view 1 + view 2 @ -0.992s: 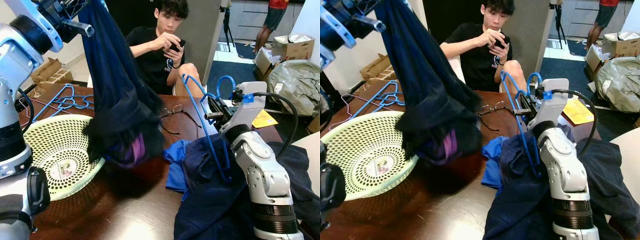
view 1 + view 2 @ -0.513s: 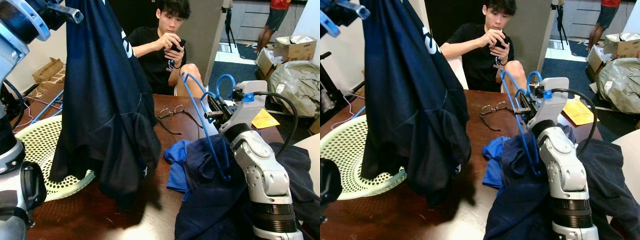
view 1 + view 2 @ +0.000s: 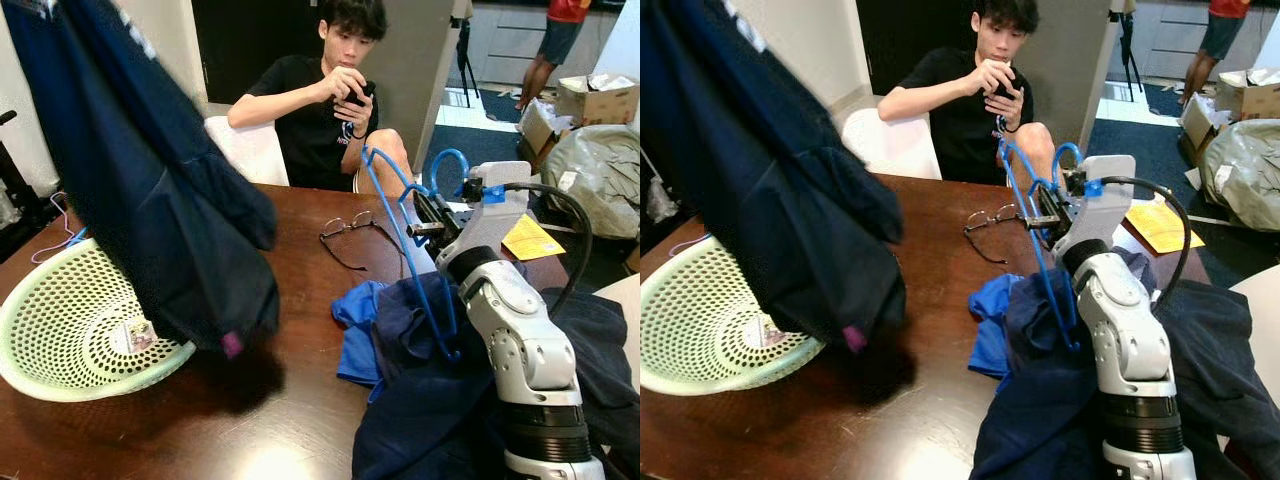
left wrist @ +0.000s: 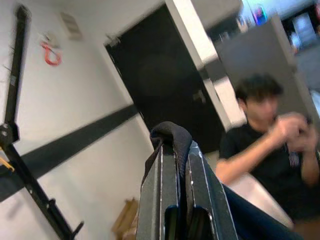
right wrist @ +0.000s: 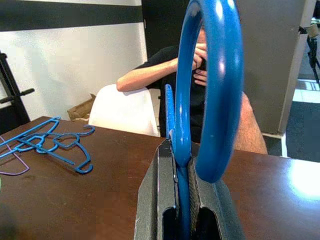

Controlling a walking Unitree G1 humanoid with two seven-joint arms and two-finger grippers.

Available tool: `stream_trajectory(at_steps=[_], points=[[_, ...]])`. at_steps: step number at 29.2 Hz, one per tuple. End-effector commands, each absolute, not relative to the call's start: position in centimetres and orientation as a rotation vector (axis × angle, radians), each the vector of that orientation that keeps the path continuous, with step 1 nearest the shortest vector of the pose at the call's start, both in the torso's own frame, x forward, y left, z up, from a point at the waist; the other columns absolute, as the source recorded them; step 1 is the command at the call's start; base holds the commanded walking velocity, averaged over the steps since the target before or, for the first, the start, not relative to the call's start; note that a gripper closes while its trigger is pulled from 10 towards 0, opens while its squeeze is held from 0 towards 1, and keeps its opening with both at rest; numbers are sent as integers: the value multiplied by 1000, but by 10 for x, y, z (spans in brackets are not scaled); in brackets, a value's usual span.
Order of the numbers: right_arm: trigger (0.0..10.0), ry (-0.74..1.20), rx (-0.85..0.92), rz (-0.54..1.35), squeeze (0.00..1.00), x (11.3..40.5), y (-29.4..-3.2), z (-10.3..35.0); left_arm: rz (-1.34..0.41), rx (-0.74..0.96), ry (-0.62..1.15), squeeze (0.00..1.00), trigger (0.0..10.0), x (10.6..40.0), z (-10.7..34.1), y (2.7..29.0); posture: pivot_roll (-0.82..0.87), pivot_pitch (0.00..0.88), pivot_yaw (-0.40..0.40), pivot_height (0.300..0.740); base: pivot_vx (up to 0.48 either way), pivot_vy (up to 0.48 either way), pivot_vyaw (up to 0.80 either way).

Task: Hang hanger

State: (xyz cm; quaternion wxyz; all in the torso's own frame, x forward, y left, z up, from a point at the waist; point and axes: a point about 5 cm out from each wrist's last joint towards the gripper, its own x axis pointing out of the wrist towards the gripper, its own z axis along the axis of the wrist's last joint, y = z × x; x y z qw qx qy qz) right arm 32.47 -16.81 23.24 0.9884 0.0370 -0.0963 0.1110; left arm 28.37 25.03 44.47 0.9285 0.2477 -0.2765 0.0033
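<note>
My left gripper is shut on the edge of a dark navy garment, seen in the left wrist view. The garment hangs from above the picture's top, over the pale green basket. My right gripper is shut on a blue plastic hanger just under its hook. It holds the hanger upright at the table's right side. The hanger's lower part goes down into a heap of navy cloth beside my right arm.
A person sits across the brown table, looking at a phone. Spectacles and a blue cloth lie mid-table. Several blue hangers lie on the far left. Another person and boxes stand behind.
My left arm has swung out of the left side of the eye views. The bunched navy garment has unfolded and now hangs further left over the basket. My right gripper and hanger have stayed put.
</note>
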Motion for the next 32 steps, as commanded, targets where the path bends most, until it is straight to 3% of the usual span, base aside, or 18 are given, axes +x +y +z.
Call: stream_trajectory(at_steps=[1,5,6,7,9,10,11,15,16,18,20,21,23,25,26,27,28,32], points=[[10000,-207,74,223,0,326,-169,235,12,564,-535,0,6941,288,435,244,59,0,-12,740,0,0,0],[10000,-207,73,222,0,326,-169,235,47,590,-491,0,6784,293,425,244,57,0,-14,740,0,0,0],[10000,-207,74,221,0,326,-170,235,114,611,-462,0,6314,295,419,250,56,0,-14,740,0,0,0],[10000,-206,75,218,0,326,-171,235,316,639,-430,0,6235,295,417,274,54,0,-14,740,0,0,0],[10000,-206,75,218,0,326,-171,235,316,639,-430,0,6235,295,417,274,54,0,-14,740,0,0,0],[10000,-206,76,217,0,325,-171,235,437,665,-444,0,6196,289,423,290,57,0,-15,740,0,0,0],[10000,-206,77,218,0,326,-171,235,557,686,-476,0,4902,279,432,305,59,0,-16,740,0,0,0],[10000,-205,78,220,0,326,-170,235,673,704,-516,0,4667,267,443,319,59,0,-16,740,0,0,0],[10000,-205,80,222,0,326,-169,235,800,729,-553,0,4431,251,455,334,59,0,-16,740,0,0,0],[10000,-205,80,222,0,326,-169,235,800,729,-553,0,4431,251,455,334,59,0,-16,740,0,0,0],[10000,-206,82,225,0,327,-169,235,1012,797,-626,0,4392,217,476,355,68,0,-21,740,0,0,0],[10000,-206,82,225,0,327,-169,235,1012,797,-626,0,4392,217,476,355,68,0,-21,740,0,0,0],[10000,-206,83,226,0,328,-169,235,1025,819,-638,0,4824,213,480,356,72,0,-24,740,0,0,0],[10000,-207,84,228,0,328,-168,235,901,799,-613,0,7412,231,470,346,73,0,-25,740,0,0,0],[10000,-207,84,228,0,328,-168,235,901,799,-613,0,7412,231,470,346,73,0,-25,740,0,0,0],[10000,-207,84,230,0,328,-168,235,810,800,-584,0,10000,245,460,338,71,0,-25,740,0,0,0],[10000,-207,84,232,0,328,-167,236,687,774,-539,0,10000,265,441,324,68,0,-25,740,0,0,0],[10000,-207,83,233,0,328,-167,236,608,756,-511,0,10000,276,428,314,66,0,-23,740,0,0,0]])
